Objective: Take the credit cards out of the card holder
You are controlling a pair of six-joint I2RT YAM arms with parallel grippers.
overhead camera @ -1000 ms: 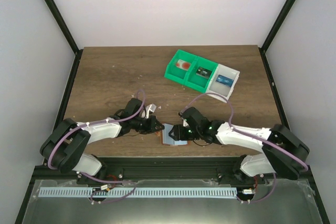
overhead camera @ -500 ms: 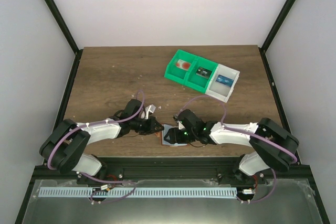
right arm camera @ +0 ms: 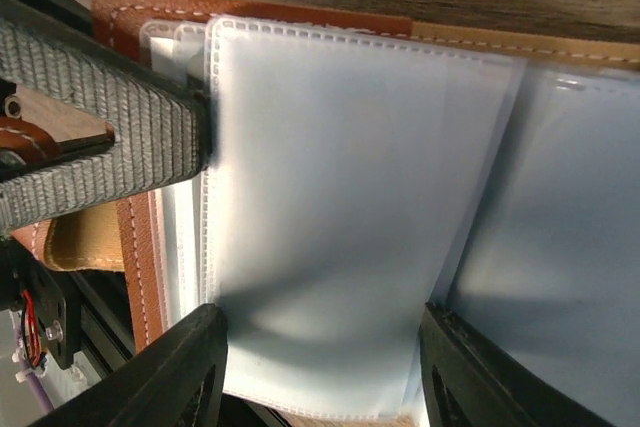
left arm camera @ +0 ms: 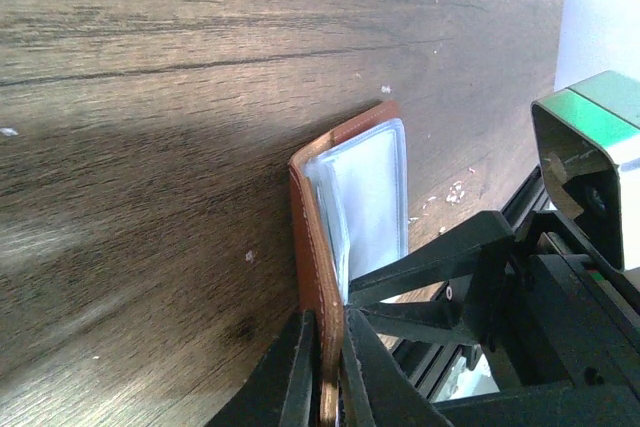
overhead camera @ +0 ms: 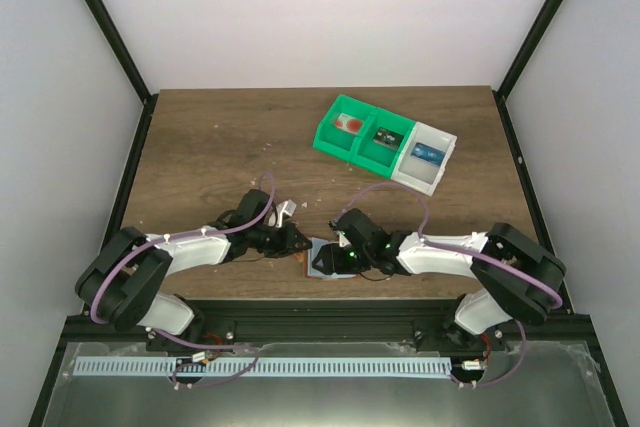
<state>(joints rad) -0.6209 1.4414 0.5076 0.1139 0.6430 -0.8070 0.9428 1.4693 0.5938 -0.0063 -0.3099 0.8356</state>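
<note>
Left wrist: left jaws pinch card holder (left arm camera: 316,237) — right jaws wide over sleeves (right arm camera: 340,207).

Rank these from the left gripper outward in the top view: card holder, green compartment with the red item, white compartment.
1. card holder, at the near edge, its cover clamped in the left gripper.
2. green compartment with the red item, well back and to the right.
3. white compartment, also back, farther right still.

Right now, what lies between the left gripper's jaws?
The card holder: its reddish-brown cover stands on edge, pinched in the jaws of the left gripper, as the left wrist view shows.
</note>
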